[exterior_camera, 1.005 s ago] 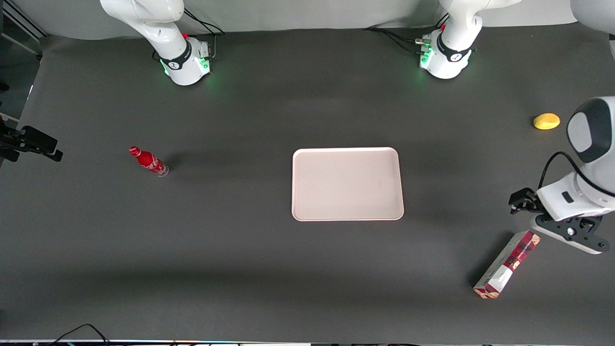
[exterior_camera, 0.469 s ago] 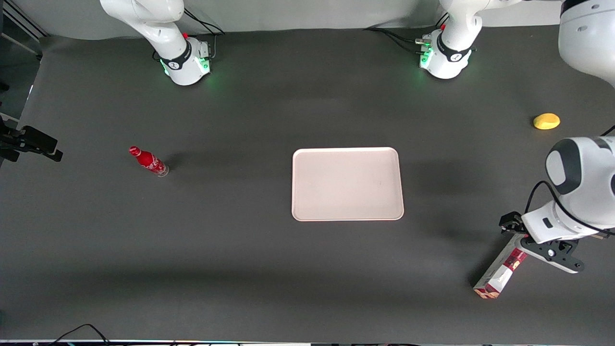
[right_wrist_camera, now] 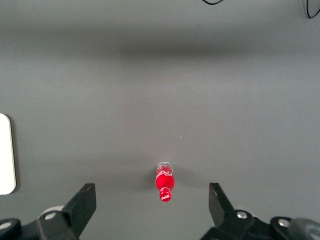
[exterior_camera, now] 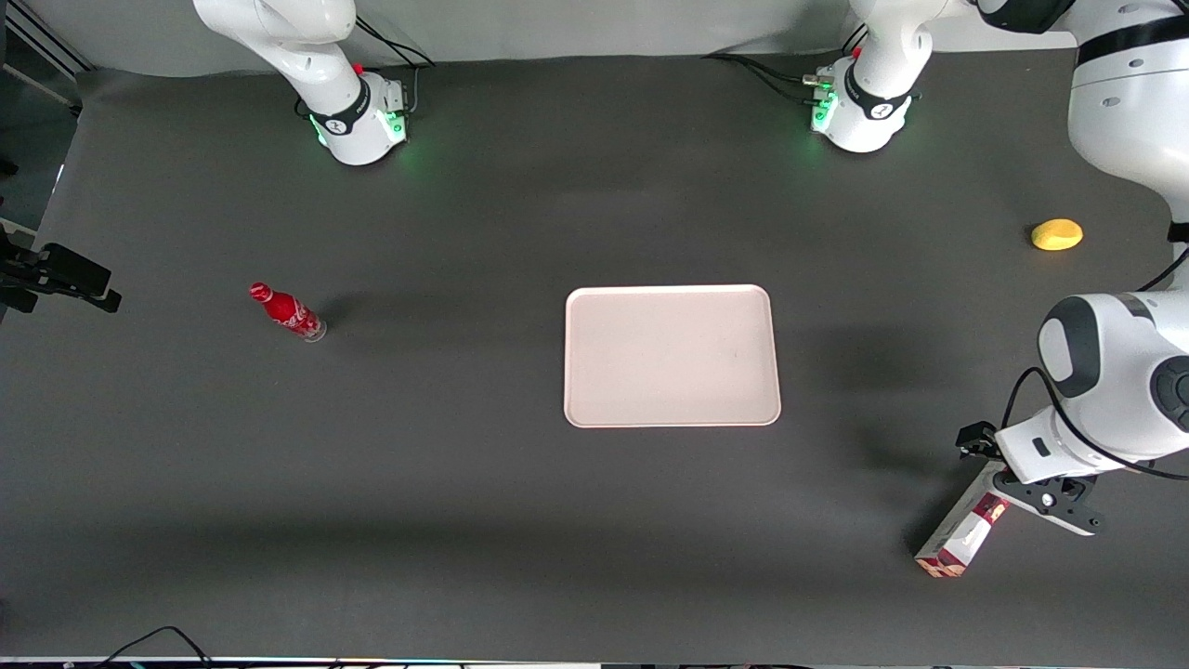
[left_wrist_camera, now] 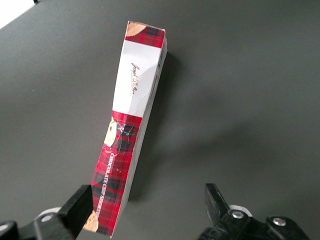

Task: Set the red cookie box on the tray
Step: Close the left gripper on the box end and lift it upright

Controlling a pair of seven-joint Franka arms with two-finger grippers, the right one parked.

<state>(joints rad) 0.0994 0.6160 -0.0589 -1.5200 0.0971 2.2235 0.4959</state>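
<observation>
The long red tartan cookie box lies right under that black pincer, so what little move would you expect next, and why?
Probably a short descent and a small sideways shift. The black pincer hangs open above one end of the long red tartan cardboard cookie box, which lies flat on the dark table, apart from the pale pink rectangular tray. One finger is beside the box, so centring should come before closing.

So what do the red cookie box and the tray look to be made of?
The red cookie box looks like printed cardboard: sharp folded edges, slightly glossy tartan print. The tray seems moulded plastic, matte pale pink, with rounded corners and a low rim, though melamine is possible. The open claw hangs over the box's end.
</observation>
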